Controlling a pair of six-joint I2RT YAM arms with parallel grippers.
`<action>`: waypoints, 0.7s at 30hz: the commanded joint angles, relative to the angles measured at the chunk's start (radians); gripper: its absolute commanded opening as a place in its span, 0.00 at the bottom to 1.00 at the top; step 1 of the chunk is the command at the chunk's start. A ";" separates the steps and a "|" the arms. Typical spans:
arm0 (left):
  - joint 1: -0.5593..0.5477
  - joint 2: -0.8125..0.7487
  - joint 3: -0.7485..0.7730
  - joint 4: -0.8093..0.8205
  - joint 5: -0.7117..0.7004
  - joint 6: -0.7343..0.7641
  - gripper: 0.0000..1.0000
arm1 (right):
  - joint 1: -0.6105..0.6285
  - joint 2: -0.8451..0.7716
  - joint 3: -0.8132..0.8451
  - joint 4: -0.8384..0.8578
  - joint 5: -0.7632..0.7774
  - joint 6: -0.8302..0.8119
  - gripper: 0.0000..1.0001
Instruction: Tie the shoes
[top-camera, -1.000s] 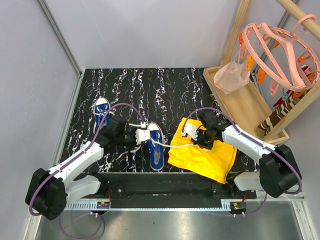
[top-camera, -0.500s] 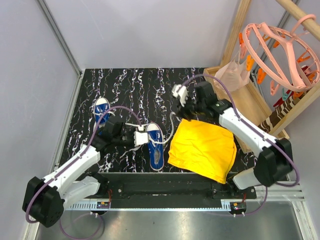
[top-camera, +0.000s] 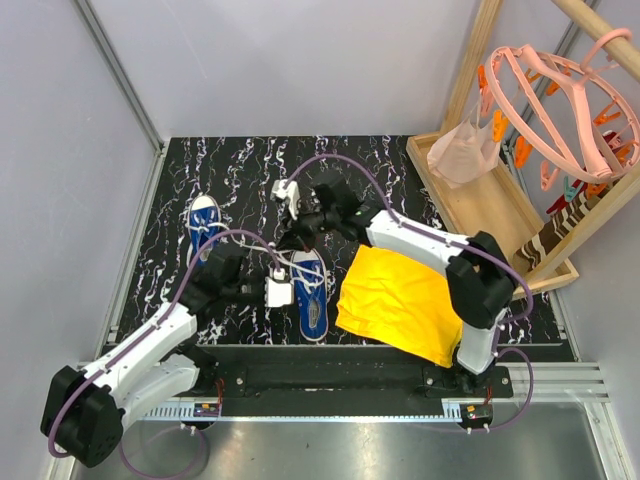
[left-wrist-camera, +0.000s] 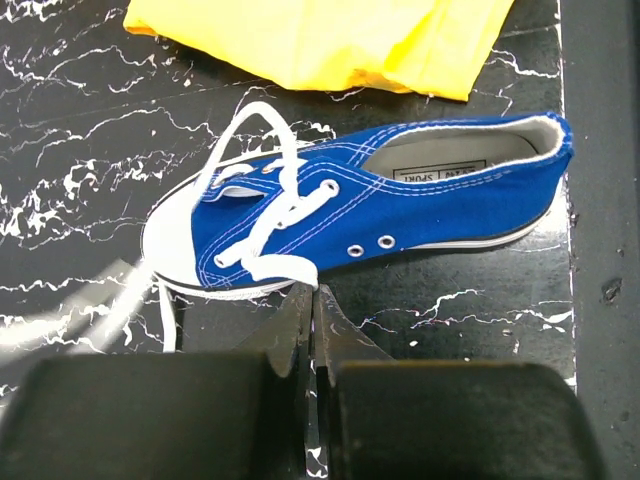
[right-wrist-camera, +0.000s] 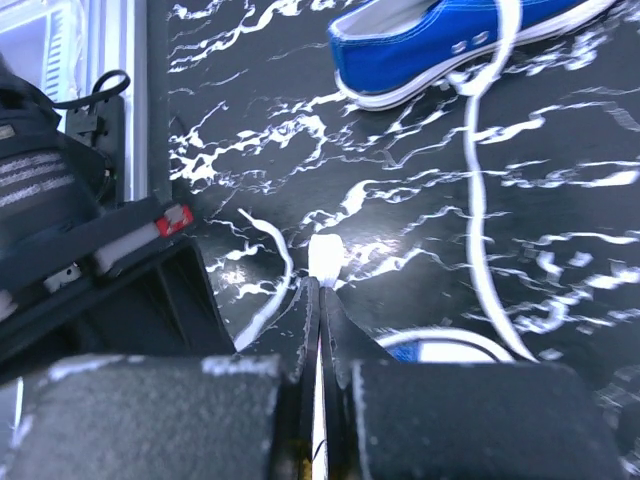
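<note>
Just left of the yellow cloth (top-camera: 405, 300) lies one blue shoe (top-camera: 311, 296); the other shoe (top-camera: 203, 222) sits much farther left of that cloth. By the nearer shoe, the left gripper (left-wrist-camera: 312, 305) is fully closed, pinching a white lace (left-wrist-camera: 262, 228), and the right gripper (right-wrist-camera: 322, 290) is closed tight on a lace end (right-wrist-camera: 325, 257)

The right gripper (top-camera: 300, 238) has swung off the cloth (top-camera: 405, 300), left to the near shoe (top-camera: 311, 295), its pinched lace (right-wrist-camera: 325, 258) carried along; the left gripper (left-wrist-camera: 312, 300) has pulled back slightly toward the near edge.
</note>
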 joint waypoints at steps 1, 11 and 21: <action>-0.008 -0.028 -0.024 0.042 0.030 0.041 0.00 | 0.037 0.073 0.077 0.105 -0.029 0.069 0.00; -0.006 0.013 -0.034 0.106 -0.008 -0.066 0.00 | 0.045 0.158 0.162 0.007 -0.056 0.078 0.46; 0.009 0.047 -0.043 0.247 -0.008 -0.161 0.00 | -0.110 -0.083 0.036 -0.232 -0.155 0.069 0.60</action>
